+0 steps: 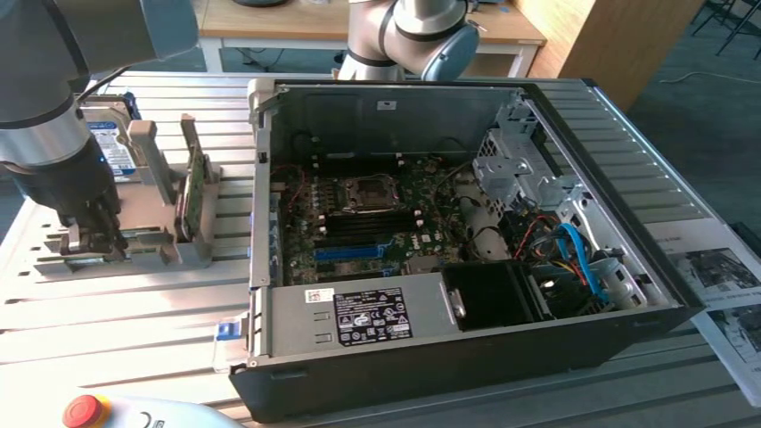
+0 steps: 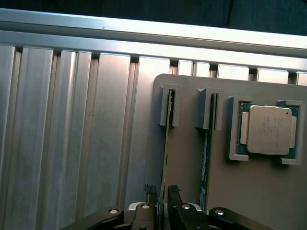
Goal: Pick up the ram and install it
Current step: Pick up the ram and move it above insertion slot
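Wrist view: gripper [image 2: 162, 192] jaws are standing part-open, straddling the ram [image 2: 166, 143], which is sitting on edge in the grey fixture's [image 2: 187, 153] slot. Exterior view: fixture is sitting towards the exterior view's left of the open computer case [image 1: 476, 357].

The computer case [image 1: 476, 379] is black outside and bare grey metal within. Its motherboard [image 1: 380, 218] is dark green, crossed by a bright blue slot strip [image 1: 355, 252], and a light blue cable [image 1: 576, 248] lies by the case's wall on the exterior view's right. The silver power supply [image 1: 291, 325] inside the case carries a black label [image 1: 372, 316] with white print. On the exterior view's left of the case, the table [image 1: 107, 321] is ribbed silver aluminium and the holder [image 1: 167, 250] plain grey. In the holder are the ram [image 2: 166, 153], green-edged, and a processor [image 2: 268, 129], silver on green. The gripper [image 2: 162, 196] is black. On the exterior view's left of the case's near corner is a red button [image 1: 81, 408].
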`<state>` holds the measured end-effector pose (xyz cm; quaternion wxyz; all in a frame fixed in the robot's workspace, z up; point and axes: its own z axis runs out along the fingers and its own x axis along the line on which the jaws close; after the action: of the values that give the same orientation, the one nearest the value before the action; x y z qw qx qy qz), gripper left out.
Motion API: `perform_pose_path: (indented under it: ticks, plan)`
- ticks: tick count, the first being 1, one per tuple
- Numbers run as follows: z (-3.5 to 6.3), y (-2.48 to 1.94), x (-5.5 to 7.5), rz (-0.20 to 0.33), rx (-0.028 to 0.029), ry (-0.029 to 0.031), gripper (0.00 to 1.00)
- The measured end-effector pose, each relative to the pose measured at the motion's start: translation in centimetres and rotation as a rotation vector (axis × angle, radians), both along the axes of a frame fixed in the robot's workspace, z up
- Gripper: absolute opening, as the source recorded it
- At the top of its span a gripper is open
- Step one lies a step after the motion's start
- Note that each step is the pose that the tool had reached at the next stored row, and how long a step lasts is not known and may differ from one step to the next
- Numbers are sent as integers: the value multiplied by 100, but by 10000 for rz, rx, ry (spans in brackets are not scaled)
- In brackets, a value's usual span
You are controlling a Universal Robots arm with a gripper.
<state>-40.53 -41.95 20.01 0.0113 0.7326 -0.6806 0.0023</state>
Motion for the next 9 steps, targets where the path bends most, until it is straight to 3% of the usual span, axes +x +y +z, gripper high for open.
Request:
perform_pose_path:
  ticks: [9]
  plan:
    - [-5, 13, 0, 1, 1, -2, 24]
